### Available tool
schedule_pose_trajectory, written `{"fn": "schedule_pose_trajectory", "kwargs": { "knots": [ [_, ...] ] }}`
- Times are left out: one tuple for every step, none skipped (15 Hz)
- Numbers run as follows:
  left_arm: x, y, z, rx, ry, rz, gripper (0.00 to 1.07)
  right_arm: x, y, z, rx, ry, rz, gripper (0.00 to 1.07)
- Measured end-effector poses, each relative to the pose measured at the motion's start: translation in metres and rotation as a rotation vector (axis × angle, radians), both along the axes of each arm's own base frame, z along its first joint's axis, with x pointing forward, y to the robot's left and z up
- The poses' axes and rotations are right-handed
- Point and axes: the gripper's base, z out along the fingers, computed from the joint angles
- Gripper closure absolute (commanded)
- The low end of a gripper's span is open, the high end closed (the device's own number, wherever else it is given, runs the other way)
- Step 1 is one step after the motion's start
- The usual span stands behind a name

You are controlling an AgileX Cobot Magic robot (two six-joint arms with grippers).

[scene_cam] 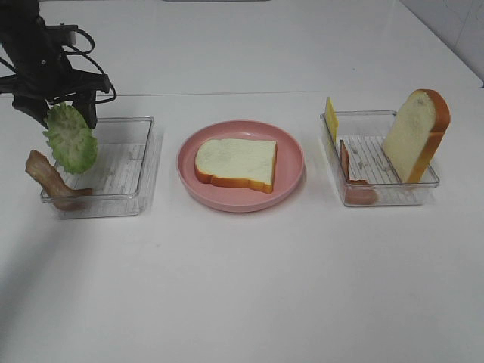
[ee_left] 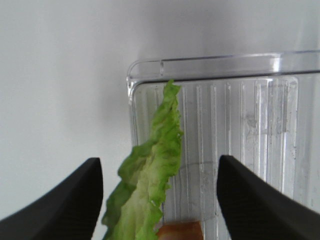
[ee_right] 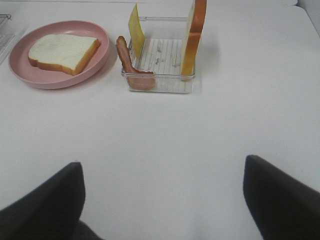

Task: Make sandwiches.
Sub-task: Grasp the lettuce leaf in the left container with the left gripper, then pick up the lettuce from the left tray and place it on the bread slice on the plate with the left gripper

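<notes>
Bare table (scene_cam: 242, 302) in front: ample room. Right gripper (ee_right: 162, 162) gaping, empty. Pink plate (scene_cam: 291, 181) holds bread slice (scene_cam: 236, 162), inside rim. Lettuce (scene_cam: 70, 138) upright at left tray (scene_cam: 128, 198) outer edge, between wide jaws of left gripper (ee_left: 158, 165), gaps both sides.

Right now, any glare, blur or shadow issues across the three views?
Exterior high: even light, a soft shadow at the near-left corner of the white table, no glare. Left wrist: ruffled green lettuce leaf mostly sharp, left gripper's black fingers soft, highlights on the rim of the clear plastic tray. Right wrist: right gripper's black fingers blurred, round pink plate crisp.
</notes>
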Motion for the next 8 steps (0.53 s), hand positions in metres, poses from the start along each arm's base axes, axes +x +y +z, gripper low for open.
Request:
{"fn": "schedule_pose_trajectory", "kwargs": {
  "knots": [
    [0.0, 0.0, 0.0, 0.0, 0.0, 0.0, 0.61, 0.0, 0.0, 0.0, 0.0, 0.0, 0.0, 0.25],
    [0.0, 0.0, 0.0, 0.0, 0.0, 0.0, 0.72, 0.0, 0.0, 0.0, 0.0, 0.0, 0.0, 0.25],
    [0.0, 0.0, 0.0, 0.0, 0.0, 0.0, 0.83, 0.0, 0.0, 0.0, 0.0, 0.0, 0.0, 0.25],
    [-0.0001, 0.0001, 0.0, 0.001, 0.001, 0.0, 0.93, 0.0, 0.0, 0.0, 0.0, 0.0, 0.0, 0.25],
    [-0.0001, 0.0002, 0.0, 0.002, 0.001, -0.001, 1.03, 0.0, 0.0, 0.0, 0.0, 0.0, 0.0, 0.25],
    [-0.0003, 0.0002, -0.0001, 0.002, 0.003, -0.001, 1.07, 0.0, 0.0, 0.0, 0.0, 0.0, 0.0, 0.25],
    [-0.0004, 0.0002, -0.0001, 0.003, 0.005, -0.002, 1.07, 0.0, 0.0, 0.0, 0.0, 0.0, 0.0, 0.25],
    [-0.0005, 0.0003, -0.0001, 0.004, 0.006, -0.003, 1.07, 0.0, 0.0, 0.0, 0.0, 0.0, 0.0, 0.25]
  ]
}}
